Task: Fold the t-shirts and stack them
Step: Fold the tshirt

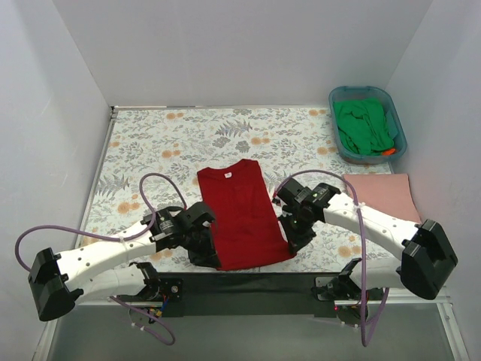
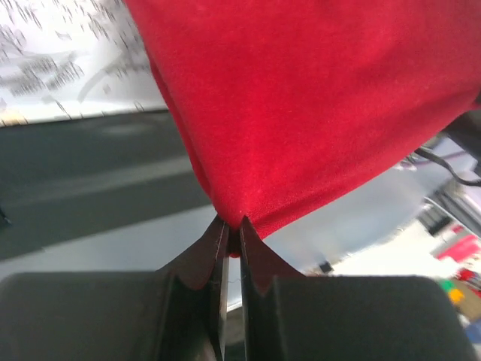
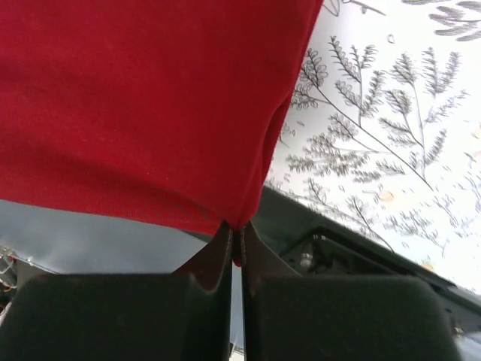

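Note:
The deep red t-shirt (image 1: 242, 214) lies lengthwise in the middle of the floral cover, its sleeves folded in and its neck with the white label at the far end. My left gripper (image 1: 208, 259) is shut on its near left hem corner (image 2: 234, 218). My right gripper (image 1: 291, 247) is shut on its near right hem corner (image 3: 237, 226). Both corners are lifted a little at the table's near edge. A pale pink t-shirt (image 1: 385, 193) lies folded flat at the right. A green t-shirt (image 1: 363, 125) sits crumpled in the teal tub.
The teal plastic tub (image 1: 396, 120) stands at the far right corner, with something orange beside the green cloth. The floral table cover (image 1: 165, 143) spans the table. A dark strip (image 1: 248, 284) runs along the near edge between the arm bases. White walls enclose three sides.

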Motion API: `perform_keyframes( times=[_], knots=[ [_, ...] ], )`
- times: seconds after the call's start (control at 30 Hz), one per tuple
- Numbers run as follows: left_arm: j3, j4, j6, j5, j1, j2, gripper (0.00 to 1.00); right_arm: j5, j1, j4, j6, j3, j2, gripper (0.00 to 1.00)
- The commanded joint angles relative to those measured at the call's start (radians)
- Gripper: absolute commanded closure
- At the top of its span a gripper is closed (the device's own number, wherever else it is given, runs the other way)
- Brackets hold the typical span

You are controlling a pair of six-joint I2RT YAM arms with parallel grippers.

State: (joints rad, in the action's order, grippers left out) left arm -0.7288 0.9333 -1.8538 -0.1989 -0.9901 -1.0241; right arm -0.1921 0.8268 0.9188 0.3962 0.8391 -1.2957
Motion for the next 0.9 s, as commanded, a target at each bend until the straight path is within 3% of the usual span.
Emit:
perform_keyframes(
  times=[0.0,0.07,0.37,0.87],
  knots=[
    [-0.036,0.105,-0.078,-0.060,-0.010,0.035,1.00,0.117,-0.005,0.204,-0.020,0.116,0.027,0.99],
    [-0.073,0.081,-0.061,-0.045,0.004,0.019,1.00,0.146,-0.005,0.213,-0.028,0.214,0.000,0.99],
    [-0.230,0.056,0.134,-0.024,0.250,-0.048,1.00,0.163,-0.005,0.224,-0.094,0.500,-0.175,0.99],
    [-0.351,0.029,0.278,0.041,0.438,-0.125,1.00,0.227,-0.043,0.239,-0.164,0.810,-0.384,0.99]
  ],
)
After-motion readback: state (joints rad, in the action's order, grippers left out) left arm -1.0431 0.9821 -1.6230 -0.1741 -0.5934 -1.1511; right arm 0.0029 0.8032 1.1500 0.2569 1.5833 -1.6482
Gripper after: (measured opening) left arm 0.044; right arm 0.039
